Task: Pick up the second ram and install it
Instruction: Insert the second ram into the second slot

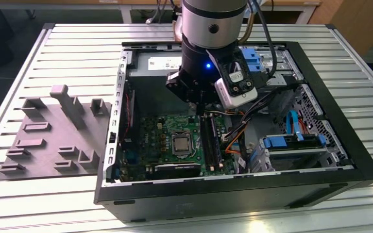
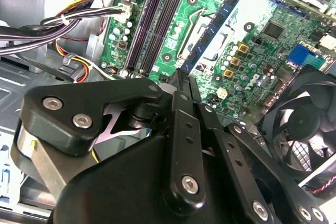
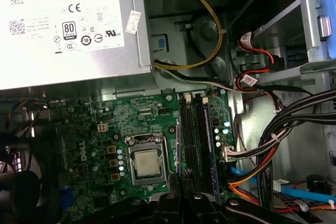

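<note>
The arm (image 1: 211, 29) stands vertical, its gripper (image 1: 203, 109) pointing straight down.

The arm (image 1: 212, 19) is a silver-grey cylinder with a black band, ending in a black wrist block with a small blue light (image 1: 207, 66). A white-and-black camera module (image 1: 236, 82) sits beside it, with black cables (image 1: 269, 39) trailing. The gripper (image 2: 181, 80) has matte black links fastened with silver hex screws (image 2: 190, 184).

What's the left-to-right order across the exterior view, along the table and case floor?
Grey fixture block → case's left wall → CPU → memory slots → blue drive caddy.
</note>
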Motion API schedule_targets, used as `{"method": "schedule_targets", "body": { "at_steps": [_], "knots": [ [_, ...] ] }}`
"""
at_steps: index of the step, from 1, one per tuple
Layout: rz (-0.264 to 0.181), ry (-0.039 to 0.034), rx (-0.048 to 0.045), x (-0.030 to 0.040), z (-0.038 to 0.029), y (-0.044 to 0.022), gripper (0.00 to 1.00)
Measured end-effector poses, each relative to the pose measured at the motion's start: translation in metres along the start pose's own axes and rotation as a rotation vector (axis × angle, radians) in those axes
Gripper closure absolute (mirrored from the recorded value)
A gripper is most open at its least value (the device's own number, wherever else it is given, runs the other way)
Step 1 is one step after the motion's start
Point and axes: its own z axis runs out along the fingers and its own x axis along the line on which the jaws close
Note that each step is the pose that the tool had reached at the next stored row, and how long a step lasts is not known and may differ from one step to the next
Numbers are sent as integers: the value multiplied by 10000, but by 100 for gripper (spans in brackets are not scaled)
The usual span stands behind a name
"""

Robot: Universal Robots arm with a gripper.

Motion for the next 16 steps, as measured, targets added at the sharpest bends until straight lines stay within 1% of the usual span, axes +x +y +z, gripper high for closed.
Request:
{"method": "schedule_targets", "body": {
  "at_steps": [9,16],
  "knots": [
    [-10,1,0,-22,74,1,88],
    [-295,9,-6,-30,135,1,88]
  ]
}}
